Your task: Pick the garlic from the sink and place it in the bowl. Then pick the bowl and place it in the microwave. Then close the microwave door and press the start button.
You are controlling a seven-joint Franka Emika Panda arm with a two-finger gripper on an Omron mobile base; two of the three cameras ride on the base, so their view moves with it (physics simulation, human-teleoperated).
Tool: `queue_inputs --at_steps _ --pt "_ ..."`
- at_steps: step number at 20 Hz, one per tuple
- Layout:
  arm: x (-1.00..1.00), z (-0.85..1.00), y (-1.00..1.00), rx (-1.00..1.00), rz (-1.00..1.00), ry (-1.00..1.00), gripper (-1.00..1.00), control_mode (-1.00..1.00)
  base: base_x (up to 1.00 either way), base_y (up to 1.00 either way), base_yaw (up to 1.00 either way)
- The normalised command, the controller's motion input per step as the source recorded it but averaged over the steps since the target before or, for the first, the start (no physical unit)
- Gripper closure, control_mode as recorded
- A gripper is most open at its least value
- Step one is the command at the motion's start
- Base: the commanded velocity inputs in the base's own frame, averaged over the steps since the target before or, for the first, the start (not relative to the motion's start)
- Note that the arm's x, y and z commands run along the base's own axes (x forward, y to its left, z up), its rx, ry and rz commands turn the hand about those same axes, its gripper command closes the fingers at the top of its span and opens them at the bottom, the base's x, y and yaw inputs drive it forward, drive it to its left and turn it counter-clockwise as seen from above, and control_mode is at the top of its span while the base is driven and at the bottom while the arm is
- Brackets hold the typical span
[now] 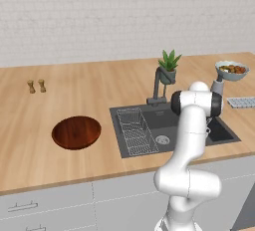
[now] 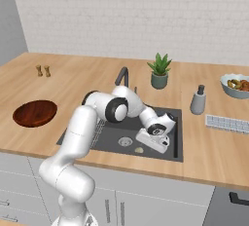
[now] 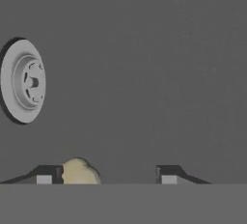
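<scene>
The garlic [image 3: 79, 171], a small pale cream lump, lies on the floor of the dark sink [image 1: 149, 118] near the front wall [image 2: 139, 149]. My gripper [image 3: 108, 174] is lowered into the basin around it [image 2: 145, 146]. The garlic rests against the left fingertip [image 3: 46, 175], and a wide gap separates it from the right one, so the jaws stand open. The reddish-brown wooden bowl [image 1: 76, 132] sits on the counter left of the sink [image 2: 35, 113]. The microwave and its door are out of view.
The round drain [image 3: 23, 80] lies close to the garlic. A wire rack [image 1: 134, 130] fills the sink's left third. Behind the basin stand a faucet [image 2: 121, 76] and potted plant [image 2: 159, 71]. A soap dispenser [image 2: 198, 100] and fruit bowl [image 2: 236, 84] are at right.
</scene>
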Motion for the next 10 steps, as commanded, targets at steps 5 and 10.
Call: queue_inputs --at_steps 5,10 --pt "-0.04 -0.01 0.21 0.00 0.10 -0.08 -1.00 -1.00 0.00 0.00 0.00" --pt "-0.12 0.00 0.17 0.00 0.11 -0.08 -1.00 -1.00 0.00 0.00 0.00"
